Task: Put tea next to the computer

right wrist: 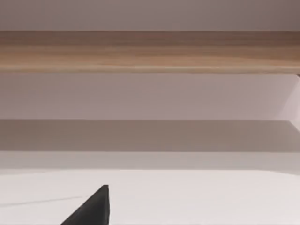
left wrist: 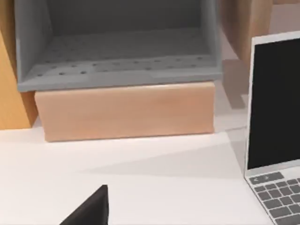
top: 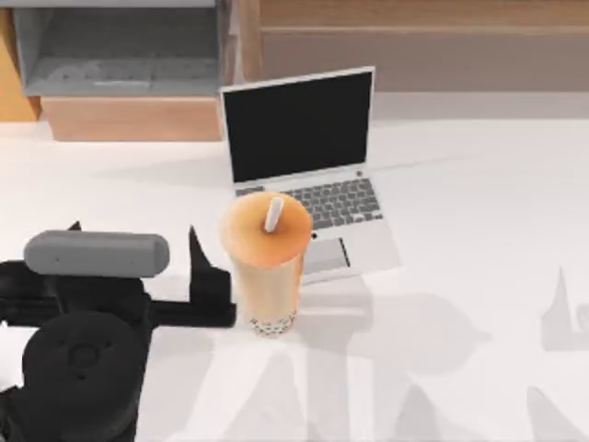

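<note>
Tea (top: pixel 267 262) upright on counter (top: pixel 479 230), touching computer (top: pixel 308 166) near-left corner; left claw (top: pixel 210 276) just left of cup, grip state unclear; placement looks done; next: retreat without tipping.

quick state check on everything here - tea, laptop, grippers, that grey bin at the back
tea: upright on the table, lid on, straw in, standing at the laptop's front left corner.
computer: open, screen black.
left gripper: just left of the cup, low at the table, not gripping it.
right gripper: one dark fingertip at the right wrist view's edge, over bare table.
grey bin: open at the front, nothing inside, sitting on a wooden block.
</note>
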Available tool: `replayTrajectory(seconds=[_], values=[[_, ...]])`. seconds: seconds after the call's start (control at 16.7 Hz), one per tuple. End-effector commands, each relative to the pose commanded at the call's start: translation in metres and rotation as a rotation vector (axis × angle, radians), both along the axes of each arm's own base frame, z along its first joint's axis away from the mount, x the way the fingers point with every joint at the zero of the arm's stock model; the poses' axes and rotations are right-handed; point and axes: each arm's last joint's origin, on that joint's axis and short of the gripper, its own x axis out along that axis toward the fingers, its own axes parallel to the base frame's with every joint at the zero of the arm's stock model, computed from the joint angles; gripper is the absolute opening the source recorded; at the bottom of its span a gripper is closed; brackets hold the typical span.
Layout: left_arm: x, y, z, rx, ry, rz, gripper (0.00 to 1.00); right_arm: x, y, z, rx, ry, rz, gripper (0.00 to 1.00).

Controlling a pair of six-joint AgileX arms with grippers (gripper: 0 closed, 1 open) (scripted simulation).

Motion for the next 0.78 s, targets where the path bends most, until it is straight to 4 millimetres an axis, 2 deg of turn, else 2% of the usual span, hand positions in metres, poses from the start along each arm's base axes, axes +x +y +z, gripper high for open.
replayTrajectory(seconds=[0.18,0.36,0.6,0.78], values=[[-0.015,-0.043,-0.027,0.055,0.006,-0.007,1.00,0.000,0.000,0.000,0.000,0.000,0.000,1.00],[-0.034,-0.073,-0.050,0.042,-0.024,-0.012,1.00,0.000,0.000,0.000,0.000,0.000,0.000,1.00],[-0.051,-0.096,-0.064,-0.044,-0.065,-0.008,1.00,0.000,0.000,0.000,0.000,0.000,0.000,1.00],[-0.053,-0.100,-0.065,-0.072,-0.074,-0.004,1.00,0.000,0.000,0.000,0.000,0.000,0.000,1.00]])
